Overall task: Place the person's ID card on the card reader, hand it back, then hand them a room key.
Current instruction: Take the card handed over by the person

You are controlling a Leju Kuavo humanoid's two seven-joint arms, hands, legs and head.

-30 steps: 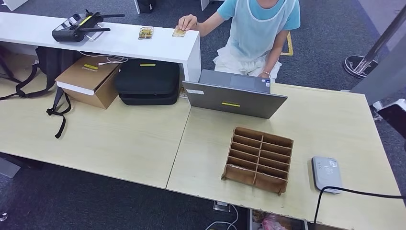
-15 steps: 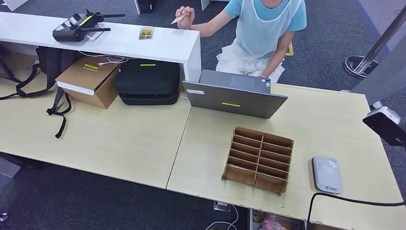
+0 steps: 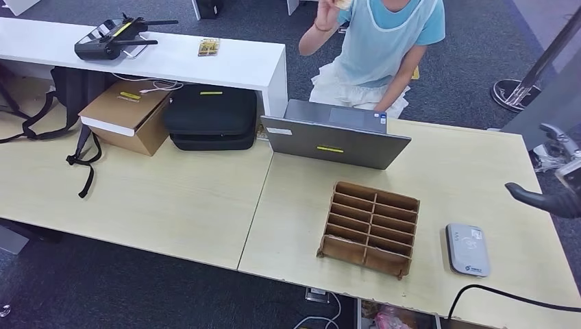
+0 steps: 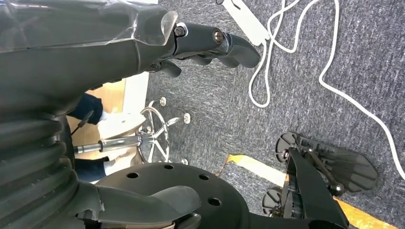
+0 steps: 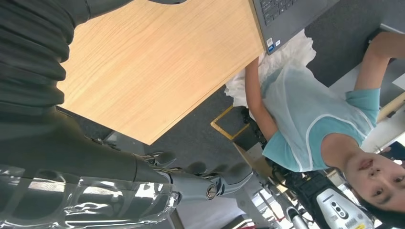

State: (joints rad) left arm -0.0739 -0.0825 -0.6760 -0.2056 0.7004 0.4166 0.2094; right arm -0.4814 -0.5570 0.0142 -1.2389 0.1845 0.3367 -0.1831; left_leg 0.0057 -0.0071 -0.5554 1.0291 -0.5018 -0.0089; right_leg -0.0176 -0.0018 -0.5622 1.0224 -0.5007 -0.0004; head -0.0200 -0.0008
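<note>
The person point(image 3: 380, 41) sits behind the laptop and holds a small yellowish card point(image 3: 341, 3) up at the top edge of the head view. The grey card reader point(image 3: 468, 249) lies flat near the table's front right corner. My right hand point(image 3: 548, 197) hovers at the table's right end, above and beyond the reader, with its dark fingers stretched out and holding nothing. In the right wrist view that hand point(image 5: 210, 183) is off the table corner point(image 5: 157, 71), facing the person point(image 5: 310, 109). My left hand point(image 4: 210, 43) hangs over the carpet and holds nothing.
A brown divided box point(image 3: 371, 227) stands left of the reader. The grey laptop point(image 3: 336, 133) sits behind it. On the white counter point(image 3: 240, 65) lie another small card point(image 3: 209, 46) and a black controller point(image 3: 113, 40). A black cable point(image 3: 507, 296) runs past the front of the reader.
The person picked the card off the white counter and raised it. My right hand has come up at the table's right end, its fingers now showing.
</note>
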